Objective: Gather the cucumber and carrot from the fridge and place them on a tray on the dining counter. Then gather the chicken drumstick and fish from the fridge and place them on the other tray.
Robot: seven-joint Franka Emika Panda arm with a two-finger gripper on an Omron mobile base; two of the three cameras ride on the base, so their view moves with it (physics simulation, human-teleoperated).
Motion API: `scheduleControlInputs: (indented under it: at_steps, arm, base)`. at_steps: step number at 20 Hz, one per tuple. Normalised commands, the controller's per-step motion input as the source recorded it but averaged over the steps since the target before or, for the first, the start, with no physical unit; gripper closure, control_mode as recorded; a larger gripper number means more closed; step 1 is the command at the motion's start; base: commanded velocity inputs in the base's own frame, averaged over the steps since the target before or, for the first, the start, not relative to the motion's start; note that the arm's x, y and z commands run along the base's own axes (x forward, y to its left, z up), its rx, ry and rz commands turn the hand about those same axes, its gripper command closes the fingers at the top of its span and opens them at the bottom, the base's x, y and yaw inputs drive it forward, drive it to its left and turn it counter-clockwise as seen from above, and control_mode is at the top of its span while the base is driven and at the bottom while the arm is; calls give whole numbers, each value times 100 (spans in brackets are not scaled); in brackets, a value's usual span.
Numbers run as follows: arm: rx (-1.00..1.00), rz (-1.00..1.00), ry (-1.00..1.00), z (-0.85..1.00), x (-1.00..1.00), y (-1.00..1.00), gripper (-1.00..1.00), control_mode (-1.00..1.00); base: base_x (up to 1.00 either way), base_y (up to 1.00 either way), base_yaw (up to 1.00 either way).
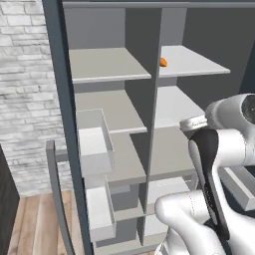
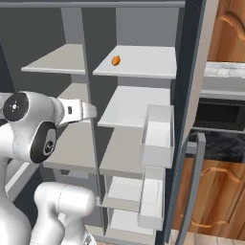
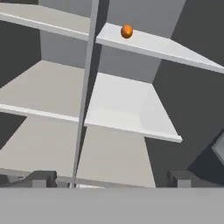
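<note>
I am looking into the open fridge. It has grey shelves on 2 sides, with a thin wall running down the middle.

The carrot is a small orange thing. It lies on the top shelf of the right side, close to the middle wall. In the hand view the carrot sits near the front edge of that shelf, up high and far from the claw.

The claw is open as wide as it goes. Its 2 dark tips stand far apart at the bottom of the hand view, and there is nothing between them. It holds nothing. It points in at the lower shelves.

The white arm reaches toward the fridge from the front. The door bins hang on the open door at the right.
</note>
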Motion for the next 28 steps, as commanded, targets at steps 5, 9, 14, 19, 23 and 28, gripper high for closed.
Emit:
scheduleControlInputs:
  at_steps: [5, 9, 14, 19, 23, 28]
  arm:
    - [19, 3, -15, 87, 77, -24, -100, -100]
    - [20, 3, -4, 56, 76, -21, -100, -100]
    - [6, 0, 0, 23, 86, -11, -100, -100]
    - [5, 4, 0, 8, 72, -22, -100, -100]
    - [0, 1, 2, 5, 78, -7, -100, -100]
    - [0, 1, 15, 7, 76, 0, -100, -100]
  base:
    - [0, 0, 0]
    - [0, 0, 0]
    - [0, 0, 0]
    - [0, 0, 0]
    - [0, 0, 0]
    - [0, 0, 0]
